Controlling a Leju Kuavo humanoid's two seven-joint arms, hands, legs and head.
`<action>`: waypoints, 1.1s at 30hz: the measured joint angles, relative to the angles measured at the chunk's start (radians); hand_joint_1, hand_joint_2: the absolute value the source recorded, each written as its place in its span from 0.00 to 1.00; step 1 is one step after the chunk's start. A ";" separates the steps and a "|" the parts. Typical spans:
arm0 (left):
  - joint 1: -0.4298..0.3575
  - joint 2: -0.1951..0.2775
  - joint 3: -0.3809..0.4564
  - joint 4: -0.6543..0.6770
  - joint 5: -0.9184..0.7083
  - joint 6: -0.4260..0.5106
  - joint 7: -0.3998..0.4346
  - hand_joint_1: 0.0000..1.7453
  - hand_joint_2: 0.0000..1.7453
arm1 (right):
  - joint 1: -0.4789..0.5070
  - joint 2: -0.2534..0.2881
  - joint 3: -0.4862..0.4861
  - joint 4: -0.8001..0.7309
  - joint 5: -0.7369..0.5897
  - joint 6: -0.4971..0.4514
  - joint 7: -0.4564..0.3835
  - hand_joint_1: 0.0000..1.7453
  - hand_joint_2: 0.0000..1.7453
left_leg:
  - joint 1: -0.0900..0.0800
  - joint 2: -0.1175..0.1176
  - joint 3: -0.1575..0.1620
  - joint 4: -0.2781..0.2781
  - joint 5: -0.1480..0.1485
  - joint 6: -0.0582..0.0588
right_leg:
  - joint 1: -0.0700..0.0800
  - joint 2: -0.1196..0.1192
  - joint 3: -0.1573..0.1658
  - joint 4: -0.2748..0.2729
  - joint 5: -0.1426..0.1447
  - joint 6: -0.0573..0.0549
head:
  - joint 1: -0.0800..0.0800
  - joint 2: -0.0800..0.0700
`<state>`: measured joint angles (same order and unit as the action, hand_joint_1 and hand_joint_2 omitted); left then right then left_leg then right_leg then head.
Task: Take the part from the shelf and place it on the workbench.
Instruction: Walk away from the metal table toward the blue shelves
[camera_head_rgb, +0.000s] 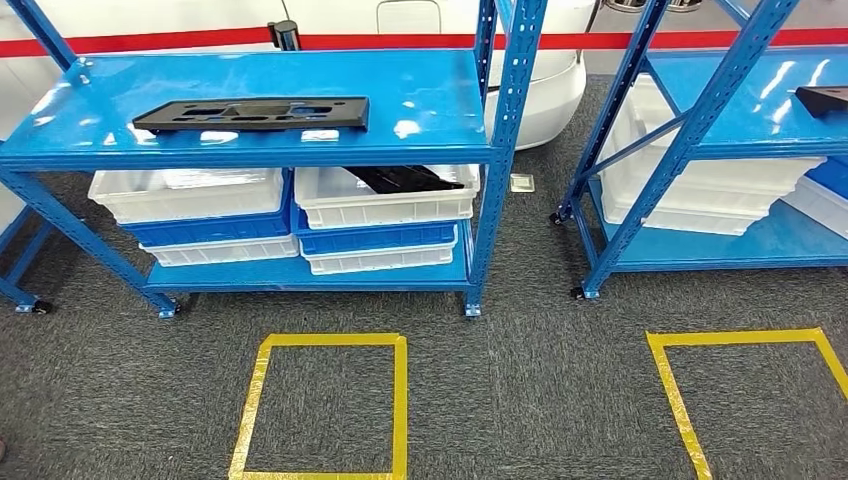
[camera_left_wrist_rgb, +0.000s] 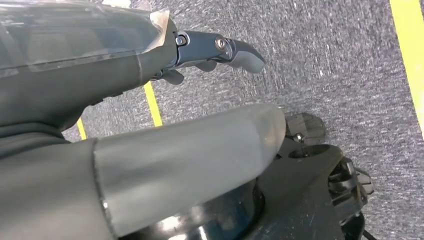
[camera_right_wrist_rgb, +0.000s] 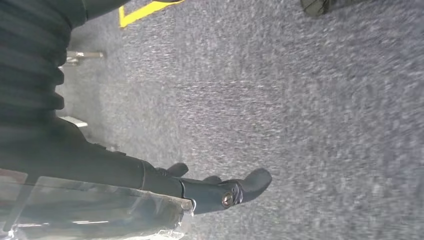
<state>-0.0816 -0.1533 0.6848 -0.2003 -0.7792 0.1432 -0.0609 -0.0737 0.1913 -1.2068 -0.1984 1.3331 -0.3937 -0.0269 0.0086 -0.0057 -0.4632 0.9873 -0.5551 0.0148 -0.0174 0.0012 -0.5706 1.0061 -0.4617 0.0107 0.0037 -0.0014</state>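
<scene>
Down at the robot's sides, over the grey carpet, both hands hang empty. In the left wrist view the left hand has its thick thumb and dark fingers spread apart with nothing between them; in the right wrist view the right hand likewise holds nothing, its fingers loosely extended.

Outward and ahead, beyond the yellow tape square on the near floor, stands the blue shelf. The part, a flat black plate, lies on the top deck, left of the scene's middle and toward the deck's near edge. Its long axis runs left to right, roughly parallel to that edge, so it presents its broad side to the robot.

As I judge it, the part sits up and forward of both hands and somewhat to the left, which puts the left hand nearer; both arms must rise and reach forward, and given the plate's length a hold toward each end looks the steadier choice. A second dark piece lies in a white bin below.
</scene>
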 joint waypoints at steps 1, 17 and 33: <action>0.000 0.000 0.001 0.000 0.001 0.001 0.000 0.00 0.00 | 0.000 0.000 0.000 0.000 0.001 0.001 0.000 0.00 1.00 | 0.003 0.001 -0.011 0.027 -0.014 -0.005 | -0.002 0.001 0.005 -0.002 -0.003 -0.007 | -0.001 0.000; 0.005 0.000 0.010 0.000 -0.014 0.027 0.000 0.00 1.00 | -0.008 0.017 0.005 0.000 0.016 -0.012 0.020 0.00 1.00 | -0.016 0.001 -0.112 0.031 0.080 0.007 | 0.018 0.005 0.053 -0.003 -0.062 -0.017 | -0.002 0.000; 0.003 0.002 0.013 0.000 -0.021 0.030 -0.002 0.00 1.00 | -0.008 0.016 0.010 0.000 0.018 -0.010 0.027 0.00 1.00 | -0.018 0.001 -0.107 0.032 0.073 0.019 | 0.015 0.005 0.063 -0.014 -0.062 -0.010 | -0.002 0.000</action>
<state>-0.0789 -0.1512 0.6979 -0.2005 -0.8002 0.1736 -0.0633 -0.0814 0.2078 -1.1967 -0.1980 1.3514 -0.4036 0.0006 -0.0091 -0.0047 -0.5706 1.0190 -0.4824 0.0333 -0.0019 0.0060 -0.5080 0.9919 -0.5239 0.0011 0.0019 -0.0014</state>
